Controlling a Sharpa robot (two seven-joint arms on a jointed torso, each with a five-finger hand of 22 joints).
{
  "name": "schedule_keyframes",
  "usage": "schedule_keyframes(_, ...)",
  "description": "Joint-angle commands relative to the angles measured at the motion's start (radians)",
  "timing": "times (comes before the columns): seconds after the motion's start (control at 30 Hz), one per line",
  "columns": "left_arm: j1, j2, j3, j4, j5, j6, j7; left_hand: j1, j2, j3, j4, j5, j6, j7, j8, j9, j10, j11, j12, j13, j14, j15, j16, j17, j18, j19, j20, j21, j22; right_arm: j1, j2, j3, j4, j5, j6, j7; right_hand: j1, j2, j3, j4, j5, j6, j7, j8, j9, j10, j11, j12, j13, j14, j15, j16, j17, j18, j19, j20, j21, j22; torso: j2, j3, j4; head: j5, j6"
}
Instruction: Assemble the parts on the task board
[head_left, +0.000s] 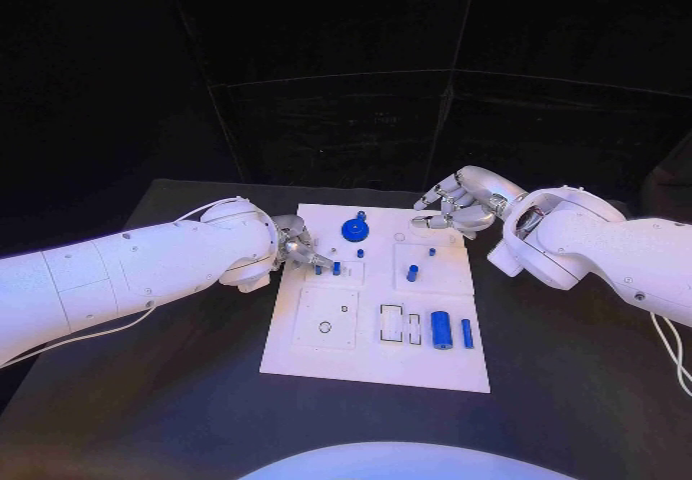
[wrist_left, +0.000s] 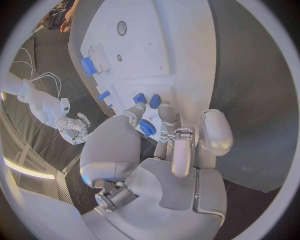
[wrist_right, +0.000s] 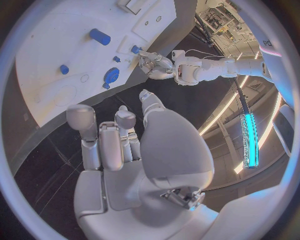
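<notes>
On the flat white task board (head_left: 378, 352) I see the left silver hand (head_left: 299, 250) hovering above a small blue cylindrical peg (head_left: 335, 268) at the board's left edge; right silver hand (head_left: 462, 207) hovers past the far edge, fingers spread, holding nothing.

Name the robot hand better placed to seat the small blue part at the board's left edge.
Left. The left robot hand already has its fingertips above that small blue part on the task board. The right robot hand hovers past the board's far edge, holding nothing.

Black table (head_left: 173, 400) — white task board (head_left: 375, 365) flat at centre.
</notes>
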Motion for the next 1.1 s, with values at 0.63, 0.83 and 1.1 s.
schedule_keyframes(0.63, 0.006, -0.027, 0.002, -0.006, 0.159, -0.201, 0.383, 0.266, 0.077, -0.169, 0.023, 0.003, -0.149, 0.092, -0.09, -0.119, -0.307, 0.09, -0.243, -0.249, -0.173, 0.084, -0.527, -0.478, 0.099, -0.281, 0.08, -0.537, -0.485, 0.002, 0.001, 0.0, -0.004, 0.003, 0.004, 0.009, -0.002, 0.011, -0.004, 0.004, -0.007, -0.006, -0.003, 0.006, 0.0, -0.006, -0.001, 0.005, -0.002, 0.043, -0.004, -0.005, 0.001, 0.018, 0.003, -0.004, -0.005, -0.002, 0.001, 0.0006, -0.0001, -0.006, 0.005)
schedule_keyframes(0.83, 0.005, 0.037, -0.001, -0.069, 0.047, -0.25, 0.578, 0.472, 0.078, -0.061, -0.091, 0.0, -0.129, 0.109, -0.172, -0.199, -0.373, 0.112, -0.367, -0.37, -0.257, 0.095, -0.72, -0.664, 0.097, -0.296, 0.09, -0.628, -0.551, 0.002, 0.006, 0.0, -0.008, 0.003, 0.003, 0.01, -0.002, 0.012, -0.005, 0.004, -0.007, -0.007, -0.003, 0.006, 0.0, -0.006, -0.001, 0.006, -0.001, 0.043, -0.004, -0.005, 0.001, 0.018, 0.003, -0.004, -0.005, -0.003, 0.001, -0.0003, -0.0015, -0.009, 0.012)
schedule_keyframes(1.1, 0.002, 0.117, -0.028, -0.135, -0.207, -0.207, 0.655, 0.471, 0.017, -0.034, -0.12, 0.002, -0.077, 0.109, -0.26, -0.272, -0.387, 0.12, -0.457, -0.468, -0.254, 0.106, -0.745, -0.683, 0.097, -0.287, 0.1, -0.653, -0.571, 0.002, 0.012, 0.0, -0.011, 0.003, 0.001, 0.01, -0.001, 0.012, -0.005, 0.004, -0.006, -0.007, -0.003, 0.007, 0.0, -0.006, -0.001, 0.005, -0.002, 0.043, -0.004, -0.006, -0.001, 0.018, 0.002, -0.004, -0.006, -0.004, 0.002, -0.0002, -0.0027, -0.02, 0.02)
